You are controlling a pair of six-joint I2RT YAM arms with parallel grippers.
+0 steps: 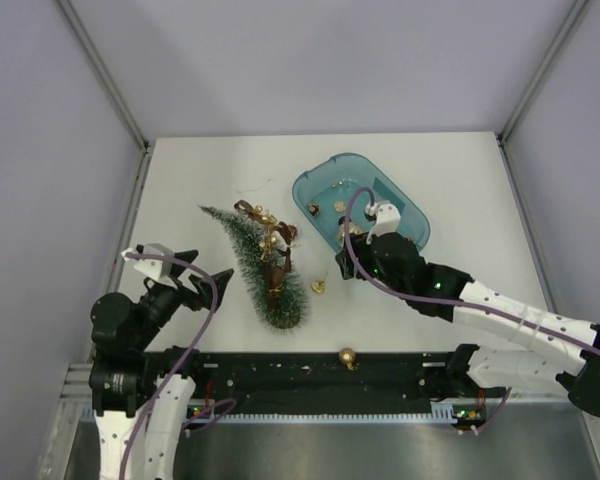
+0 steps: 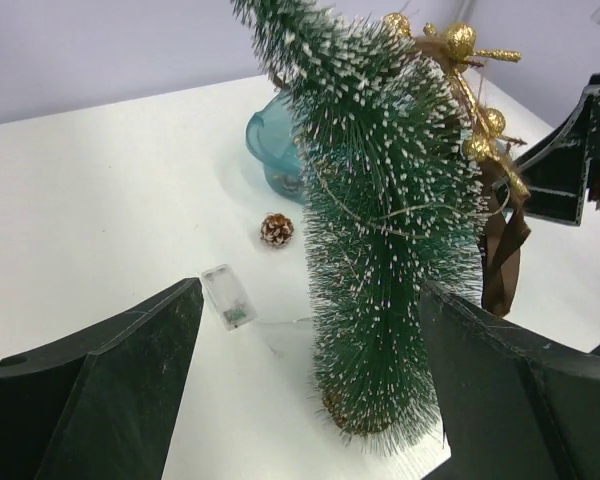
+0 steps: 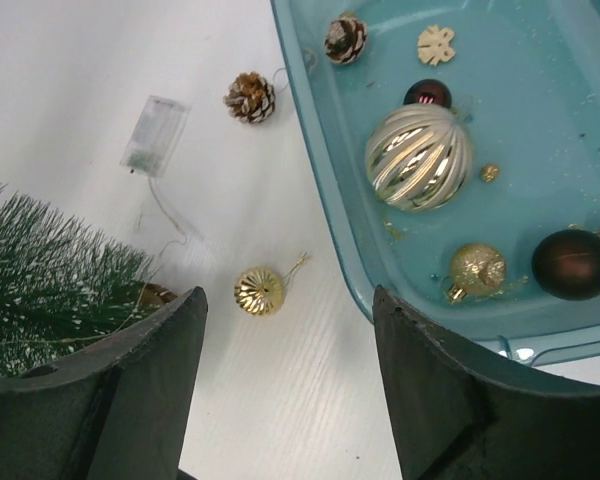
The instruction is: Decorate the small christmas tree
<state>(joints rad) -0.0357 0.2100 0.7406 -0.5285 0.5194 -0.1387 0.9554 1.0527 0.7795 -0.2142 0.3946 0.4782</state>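
Currently: small christmas tree (image 1: 265, 265), frosted dark-green bottle-brush cone, on white counter (image 1: 180, 180), just beside left pincer (image 1: 205, 275), spread wide, holding nothing. Right pincer (image 3: 288, 300), spread, empty, above teal plastic tray (image 1: 410, 215) edge.

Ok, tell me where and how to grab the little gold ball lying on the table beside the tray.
Grip the gold ball across its round body, coming straight down from above. It lies free on the table, apart from the teal tray wall, so the jaws probably fit either side. Its hanging loop looks too thin to pinch reliably.
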